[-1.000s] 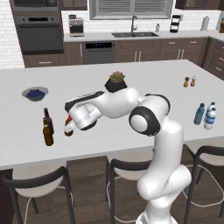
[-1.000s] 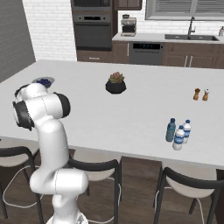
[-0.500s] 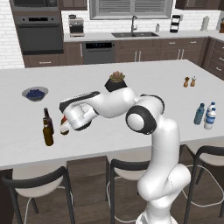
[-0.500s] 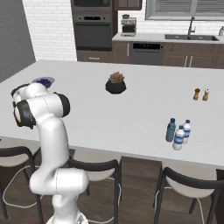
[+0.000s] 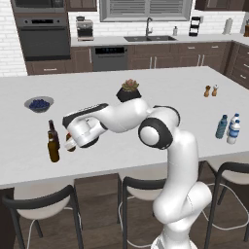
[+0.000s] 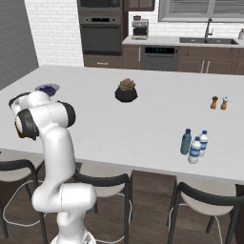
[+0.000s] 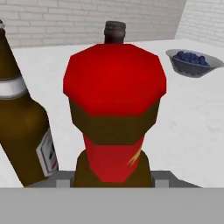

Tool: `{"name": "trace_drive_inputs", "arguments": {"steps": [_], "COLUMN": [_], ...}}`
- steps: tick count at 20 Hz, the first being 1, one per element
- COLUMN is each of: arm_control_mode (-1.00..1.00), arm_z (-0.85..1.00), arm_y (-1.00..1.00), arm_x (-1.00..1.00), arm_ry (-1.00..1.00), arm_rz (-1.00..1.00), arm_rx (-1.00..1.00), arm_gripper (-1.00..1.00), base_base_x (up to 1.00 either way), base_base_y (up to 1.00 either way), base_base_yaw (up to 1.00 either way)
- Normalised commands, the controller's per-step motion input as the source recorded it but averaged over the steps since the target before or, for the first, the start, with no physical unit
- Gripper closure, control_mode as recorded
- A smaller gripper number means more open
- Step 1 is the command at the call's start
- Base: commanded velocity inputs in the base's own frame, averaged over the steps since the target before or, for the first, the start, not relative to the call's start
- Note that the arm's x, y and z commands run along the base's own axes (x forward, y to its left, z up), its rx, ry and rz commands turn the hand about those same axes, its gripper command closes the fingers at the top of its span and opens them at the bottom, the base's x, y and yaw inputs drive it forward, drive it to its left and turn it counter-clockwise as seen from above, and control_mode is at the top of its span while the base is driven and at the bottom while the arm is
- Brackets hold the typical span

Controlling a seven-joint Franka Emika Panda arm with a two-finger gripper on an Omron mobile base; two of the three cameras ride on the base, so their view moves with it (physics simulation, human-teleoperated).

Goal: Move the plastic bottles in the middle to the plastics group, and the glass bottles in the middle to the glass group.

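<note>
My gripper point(image 5: 71, 142) is shut on the amber-brown glass bottle with the red cap point(image 5: 68, 144), low over the left part of the white counter. In the hand view this bottle point(image 7: 113, 113) stands upright between the fingers, its red cap very close to the camera. The glass group is right beside it: a lighter amber bottle point(image 5: 53, 151) point(image 7: 22, 127) and a dark brown bottle point(image 5: 51, 131), whose dark top point(image 7: 115, 31) peeks out behind the red cap. Far to the right stand the teal-blue plastic bottle point(image 5: 222, 127) point(image 6: 185, 142) and two clear blue-capped bottles point(image 5: 233, 130) point(image 6: 195, 150), close together.
A bowl of blueberries point(image 5: 39, 103) point(image 7: 194, 62) sits beyond the brown bottles. A potted plant point(image 5: 129, 90) stands mid-counter, and two small brown shakers point(image 5: 210, 90) at the back right. Stools line the counter's near edge point(image 5: 121, 168).
The arm has carried the red-capped bottle further left and a little lower, bringing it next to the two brown bottles. Nothing else moved.
</note>
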Motion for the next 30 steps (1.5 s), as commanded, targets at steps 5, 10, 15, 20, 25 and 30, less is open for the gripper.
{"name": "trace_drive_inputs", "arguments": {"steps": [5,10,15,20,25,30], "arm_control_mode": [-1.00,-1.00,-1.00,-1.00,-1.00,-1.00], "arm_z": [-0.23,-0.26,-0.25,-0.14,0.00,0.00], "arm_y": [0.01,0.00,0.00,0.00,0.00,0.00], "arm_x": [0.00,-0.02,-0.03,0.00,0.00,0.00], "arm_ry": [-0.02,0.00,0.00,0.00,0.00,0.00], "arm_rz": [0.00,0.00,0.00,0.00,0.00,0.00], "arm_rx": [0.00,-0.03,-0.04,-0.03,0.00,0.00], "arm_gripper": [1.00,1.00,1.00,1.00,1.00,-1.00], "base_base_x": [0.00,0.00,0.00,0.00,0.00,0.00], "base_base_y": [0.00,0.00,0.00,0.00,0.00,0.00], "base_base_yaw": [0.00,0.00,0.00,0.00,0.00,0.00]}}
